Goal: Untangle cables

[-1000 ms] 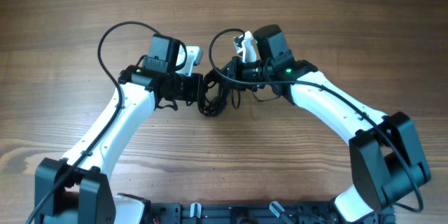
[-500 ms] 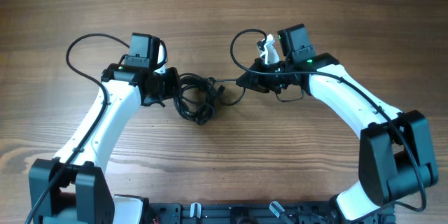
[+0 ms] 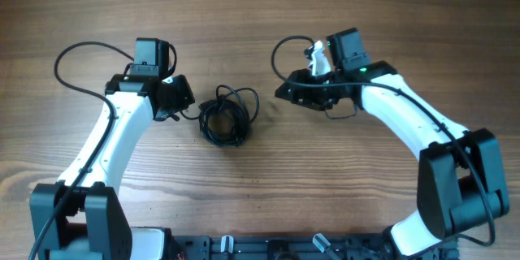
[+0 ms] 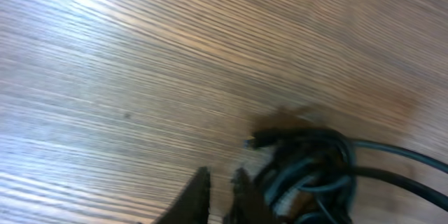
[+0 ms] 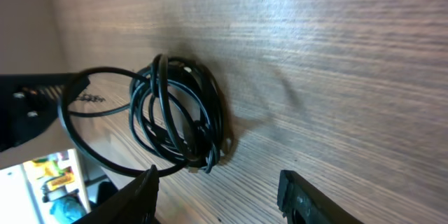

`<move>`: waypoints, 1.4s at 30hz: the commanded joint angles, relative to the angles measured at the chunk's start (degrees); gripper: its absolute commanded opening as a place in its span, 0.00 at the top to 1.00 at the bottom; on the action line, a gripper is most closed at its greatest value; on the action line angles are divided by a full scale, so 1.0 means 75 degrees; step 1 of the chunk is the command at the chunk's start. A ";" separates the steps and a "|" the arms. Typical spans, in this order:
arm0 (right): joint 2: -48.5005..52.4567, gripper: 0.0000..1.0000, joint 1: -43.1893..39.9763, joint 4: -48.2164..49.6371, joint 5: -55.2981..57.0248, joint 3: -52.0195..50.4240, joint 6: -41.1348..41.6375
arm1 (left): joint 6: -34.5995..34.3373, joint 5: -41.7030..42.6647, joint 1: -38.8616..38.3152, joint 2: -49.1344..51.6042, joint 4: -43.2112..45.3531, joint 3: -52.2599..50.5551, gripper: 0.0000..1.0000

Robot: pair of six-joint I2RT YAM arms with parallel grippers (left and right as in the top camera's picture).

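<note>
Since a second ago the left claw (image 4: 220, 190) has pulled leftward and the right claw (image 5: 220, 199) has sprung wide apart, empty. The cables (image 3: 226, 119) lie coiled on the worktop (image 3: 268, 16) between the two claws, just beside the left one, whose fingers (image 4: 199, 197) are almost together with nothing seen between them.

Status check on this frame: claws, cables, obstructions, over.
Left claw nearly closed beside the cables, grip unclear. Right claw open, empty. Cables lie in one tangled coil between arms. No obstruction seen.
</note>
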 commanded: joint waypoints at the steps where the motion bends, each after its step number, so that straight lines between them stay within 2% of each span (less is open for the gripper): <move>1: -0.0169 0.43 0.0335 0.0067 0.0525 0.0064 0.0157 | 0.0705 0.0886 0.0026 0.0047 0.0085 -0.0050 0.78; 4: -0.0169 0.43 0.0647 0.0216 0.0525 0.0064 0.0300 | 0.0866 0.1099 0.0026 0.0047 0.0111 -0.0050 0.75; 7: -0.0169 0.48 0.0909 0.0513 0.0851 0.0064 0.0545 | 0.0863 0.1102 0.0026 0.0047 0.0108 -0.0050 0.59; 8: -0.0169 0.53 0.0979 0.0583 0.1078 0.0064 0.0766 | 0.0863 0.1105 0.0026 0.0047 0.0108 -0.0050 0.56; 10: -0.0152 0.71 0.1244 0.1000 0.1378 0.0064 0.1142 | 0.0921 0.1311 0.0026 0.0047 0.0108 -0.0050 0.52; 14: -0.0149 0.75 0.1667 0.1580 0.1437 0.0064 0.1498 | 0.0982 0.1483 0.0026 0.0047 0.0111 -0.0050 0.44; 17: -0.0134 0.81 0.1973 0.1600 0.1883 0.0064 0.1515 | 0.1014 0.1617 0.0026 0.0047 0.0114 -0.0050 0.39; 20: -0.0017 0.84 0.2224 0.1632 0.1932 0.0064 0.1918 | 0.1145 0.1912 0.0026 0.0047 0.0117 -0.0050 0.28; 24: 0.0376 0.85 0.2570 0.1740 0.1955 0.0064 0.2154 | 0.1145 0.1993 0.0026 0.0047 0.0119 -0.0050 0.26; 27: 0.0734 0.86 0.2748 0.1979 0.1955 0.0064 0.2261 | 0.1297 0.2340 0.0026 0.0047 0.0143 -0.0050 0.21; 35: 0.1504 0.92 0.2908 0.2235 0.1958 0.0064 0.2288 | 0.1253 0.2361 0.0029 0.0047 0.0210 -0.0050 0.21; 36: 0.1574 0.92 0.2920 0.2256 0.1955 0.0064 0.2288 | 0.1253 0.2361 0.0029 0.0047 0.0242 -0.0050 0.14; 37: 0.1612 0.93 0.2920 0.2259 0.1955 0.0064 0.2288 | 0.1250 0.2358 0.0029 0.0047 0.0294 -0.0050 0.12; 38: 0.1644 0.96 0.2920 0.2264 0.1944 0.0064 0.2294 | 0.0956 0.2320 0.0035 0.0047 0.0382 -0.0050 0.10; 42: 0.1652 0.96 0.2920 0.2518 0.1527 0.0064 0.2259 | -0.0548 0.2468 0.0035 0.0047 0.0656 -0.0050 0.05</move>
